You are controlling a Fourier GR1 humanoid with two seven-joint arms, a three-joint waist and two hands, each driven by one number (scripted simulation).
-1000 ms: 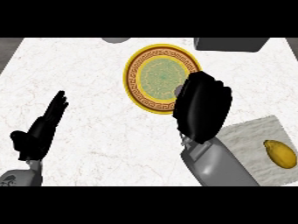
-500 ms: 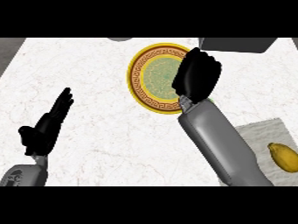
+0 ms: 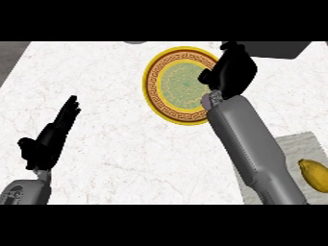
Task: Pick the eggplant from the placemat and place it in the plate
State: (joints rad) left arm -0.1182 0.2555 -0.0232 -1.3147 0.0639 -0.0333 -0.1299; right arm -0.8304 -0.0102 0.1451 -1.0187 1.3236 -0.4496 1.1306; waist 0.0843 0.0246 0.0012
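Right hand (image 3: pixel 232 72) first: it's a dark bunched shape hanging over the right rim of the plate (image 3: pixel 156 98), and from up here I can't tell how its grasp stands or whether anything sits inside it. The eggplant can be made out only in part in this view; a dull purple piece shows at the plate's lower right rim, beside the right wrist. Behind that hand the grey forearm runs down and to the right, crossing the left part of the placemat on its way to the lower edge.

Under the hand, the plate lies flat on the counter (image 3: pixel 117 72), with a yellow rim, a brown patterned band and a pale green centre, and that centre is bare. The placemat, a pale grey cloth, sits at the lower right, well apart from the plate. On it lies a yellow fruit (image 3: pixel 317 175), oval with a pointed end, just right of the forearm.

Over at the lower left, the left hand (image 3: pixel 49 139) rests with fingers (image 3: pixel 68 109) straight and open, pointing up and slightly right, holding nothing.

A dark grey block (image 3: pixel 280 49) sits at the counter's far right edge, just beyond the right hand.
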